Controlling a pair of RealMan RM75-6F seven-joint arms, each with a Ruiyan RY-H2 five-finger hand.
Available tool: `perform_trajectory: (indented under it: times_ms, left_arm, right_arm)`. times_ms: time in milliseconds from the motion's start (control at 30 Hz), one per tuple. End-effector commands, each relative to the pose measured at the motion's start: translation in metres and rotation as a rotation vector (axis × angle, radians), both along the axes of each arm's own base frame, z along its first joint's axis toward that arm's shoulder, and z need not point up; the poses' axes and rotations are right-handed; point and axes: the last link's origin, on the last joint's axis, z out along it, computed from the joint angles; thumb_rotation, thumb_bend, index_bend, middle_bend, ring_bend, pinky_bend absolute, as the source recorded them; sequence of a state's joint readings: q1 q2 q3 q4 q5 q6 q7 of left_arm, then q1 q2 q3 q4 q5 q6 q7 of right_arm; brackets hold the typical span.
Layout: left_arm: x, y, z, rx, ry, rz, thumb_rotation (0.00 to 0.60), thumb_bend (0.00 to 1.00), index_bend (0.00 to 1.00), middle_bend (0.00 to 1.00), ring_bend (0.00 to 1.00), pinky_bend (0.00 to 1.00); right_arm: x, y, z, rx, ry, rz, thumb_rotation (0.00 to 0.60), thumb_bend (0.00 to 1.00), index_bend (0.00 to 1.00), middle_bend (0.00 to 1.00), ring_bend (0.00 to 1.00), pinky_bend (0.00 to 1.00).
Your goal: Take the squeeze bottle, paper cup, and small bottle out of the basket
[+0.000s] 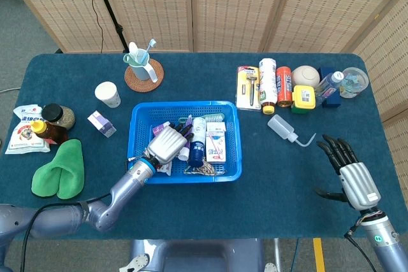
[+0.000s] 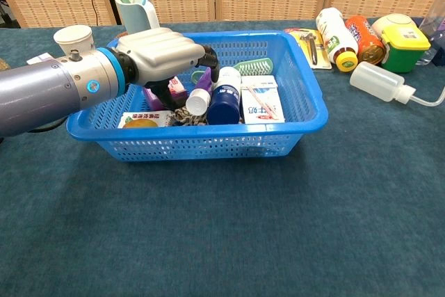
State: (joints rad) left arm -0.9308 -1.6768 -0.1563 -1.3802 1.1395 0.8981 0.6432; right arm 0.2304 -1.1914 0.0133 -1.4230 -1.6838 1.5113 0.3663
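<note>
My left hand (image 1: 167, 143) (image 2: 163, 53) is inside the blue basket (image 1: 185, 104) (image 2: 208, 147). Its fingers curl down around the small purple bottle with a white cap (image 1: 183, 153) (image 2: 197, 101), and the thumb closes in from the near side. The squeeze bottle (image 1: 284, 128) (image 2: 379, 83) lies on the table right of the basket. To the basket's left, the paper cup (image 1: 108, 94) (image 2: 73, 36) stands on the table. My right hand (image 1: 352, 173) hovers open at the front right, holding nothing, and appears only in the head view.
A dark blue bottle (image 1: 197, 144) (image 2: 224, 99), a white box (image 1: 216, 142) and a green brush (image 2: 254, 67) also lie in the basket. A toothbrush mug (image 1: 140, 68) stands behind it. Bottles and jars (image 1: 280, 84) crowd the back right; a green slipper (image 1: 60, 170) and snacks (image 1: 29, 130) sit left.
</note>
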Motion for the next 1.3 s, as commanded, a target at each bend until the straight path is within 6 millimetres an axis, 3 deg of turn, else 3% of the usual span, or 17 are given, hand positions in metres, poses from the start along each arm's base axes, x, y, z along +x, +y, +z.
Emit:
perform_trajectory:
  times_ms: [33,200,333,467,1100,1300]
  left_arm:
    - [0.002,0.0,-0.004,0.003,0.007,-0.001,0.6,0.38,0.31,0.2,0.24,0.37]
    - [0.005,-0.001,-0.008,0.005,0.013,-0.004,0.6,0.4,0.37,0.27,0.28,0.41]
    - [0.007,0.0,-0.007,0.041,0.002,-0.023,0.6,0.48,0.57,0.45,0.41,0.48]
    - [0.005,0.001,-0.005,0.061,-0.004,-0.024,0.6,0.5,0.66,0.53,0.48,0.53]
    - [0.007,0.01,0.039,0.172,-0.095,-0.033,0.6,0.5,0.71,0.57,0.51,0.54]
    - [0.01,0.014,0.074,0.233,-0.18,-0.029,0.6,0.5,0.71,0.57,0.51,0.54]
  right_arm:
    - [0.001,0.001,0.0,0.001,-0.003,0.003,0.6,0.0,0.0,0.0,0.0,0.0]
    - [0.002,0.002,0.0,0.0,-0.006,0.006,0.6,0.0,0.0,0.0,0.0,0.0]
    - [0.002,0.002,0.001,0.0,-0.012,0.011,0.6,0.0,0.0,0.0,0.0,0.0]
    - [0.002,0.002,0.001,0.003,-0.017,0.014,0.6,0.0,0.0,0.0,0.0,0.0]
    - [0.003,0.004,0.003,-0.004,-0.022,0.021,0.6,0.0,0.0,0.0,0.0,0.0]
    - [0.004,0.004,0.003,0.0,-0.025,0.022,0.6,0.0,0.0,0.0,0.0,0.0]
